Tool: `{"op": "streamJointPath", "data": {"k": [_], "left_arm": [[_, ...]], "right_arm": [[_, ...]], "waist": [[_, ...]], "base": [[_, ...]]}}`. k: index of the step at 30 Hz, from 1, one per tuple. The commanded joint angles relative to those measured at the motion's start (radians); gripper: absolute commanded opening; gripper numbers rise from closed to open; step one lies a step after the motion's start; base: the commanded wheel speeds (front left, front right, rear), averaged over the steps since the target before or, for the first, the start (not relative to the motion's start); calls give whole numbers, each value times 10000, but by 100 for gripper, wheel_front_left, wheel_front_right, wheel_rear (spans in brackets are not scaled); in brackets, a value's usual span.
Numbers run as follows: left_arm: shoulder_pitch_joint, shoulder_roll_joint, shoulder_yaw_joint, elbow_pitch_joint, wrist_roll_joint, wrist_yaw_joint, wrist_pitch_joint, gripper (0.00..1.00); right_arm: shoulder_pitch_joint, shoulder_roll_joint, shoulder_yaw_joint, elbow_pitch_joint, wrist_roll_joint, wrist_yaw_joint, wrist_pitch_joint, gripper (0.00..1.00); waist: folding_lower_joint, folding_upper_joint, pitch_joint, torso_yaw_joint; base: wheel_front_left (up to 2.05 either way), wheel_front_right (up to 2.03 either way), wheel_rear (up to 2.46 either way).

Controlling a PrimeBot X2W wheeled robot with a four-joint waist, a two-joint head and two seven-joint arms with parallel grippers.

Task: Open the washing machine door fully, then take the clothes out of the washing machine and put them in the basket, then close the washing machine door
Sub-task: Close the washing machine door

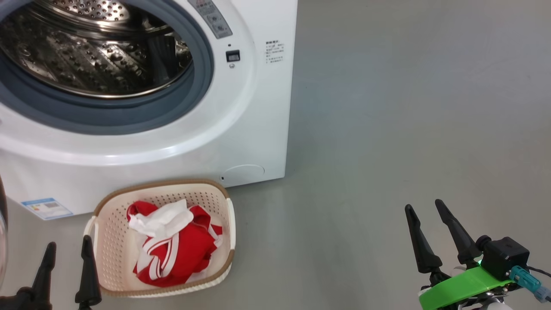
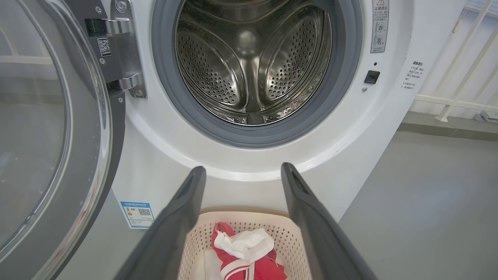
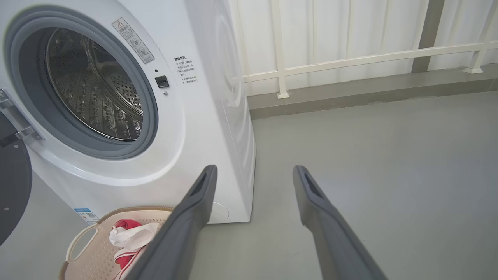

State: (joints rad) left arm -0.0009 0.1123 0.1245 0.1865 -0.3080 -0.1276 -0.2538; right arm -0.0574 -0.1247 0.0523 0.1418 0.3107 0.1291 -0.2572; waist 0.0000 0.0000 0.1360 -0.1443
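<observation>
The white washing machine [image 1: 241,129] stands with its steel drum [image 2: 253,62] bare of laundry. Its door [image 2: 50,147] hangs swung out to the left on its hinge, seen in the left wrist view; its dark rim [image 3: 11,186] shows at the left of the right wrist view. On the floor before the machine sits the cream basket [image 1: 107,228] holding the red and white clothes [image 1: 172,245]. My left gripper [image 1: 69,256] is open, low at the basket's left side, nothing between its fingers. My right gripper [image 1: 424,219] is open over bare floor, well right of the basket.
Grey floor [image 1: 409,107] stretches to the right of the machine. A white railing [image 3: 350,58] and a wall with a low ledge run behind, in the right wrist view. A blue label [image 1: 46,208] marks the machine's lower front.
</observation>
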Motion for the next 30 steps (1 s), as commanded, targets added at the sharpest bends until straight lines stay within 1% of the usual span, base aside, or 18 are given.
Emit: {"op": "streamJointPath", "data": {"k": [1,7,12,30], "left_arm": [[-175,125,369,-175,72,-31,-80,100],[-139,66,417,-263,64,-31,-80,100],[-56,-4,458,-322,132,-31,-80,100],[-38,-72,478,-306,191,-31,-80,100]], "right_arm": [[18,-78,226,-197,57,16,-46,100],[47,-88,226,-196,69,16,-46,100],[66,-104,212,-173,96,16,-46,100],[80,-114,235,-160,119,16,-46,100]], "waist": [[0,0,-21,1],[0,0,-94,11],[0,0,-143,54],[0,0,-253,176]], "base": [[-132,132,0],[-124,124,0],[-68,68,0],[-2,2,0]]}}
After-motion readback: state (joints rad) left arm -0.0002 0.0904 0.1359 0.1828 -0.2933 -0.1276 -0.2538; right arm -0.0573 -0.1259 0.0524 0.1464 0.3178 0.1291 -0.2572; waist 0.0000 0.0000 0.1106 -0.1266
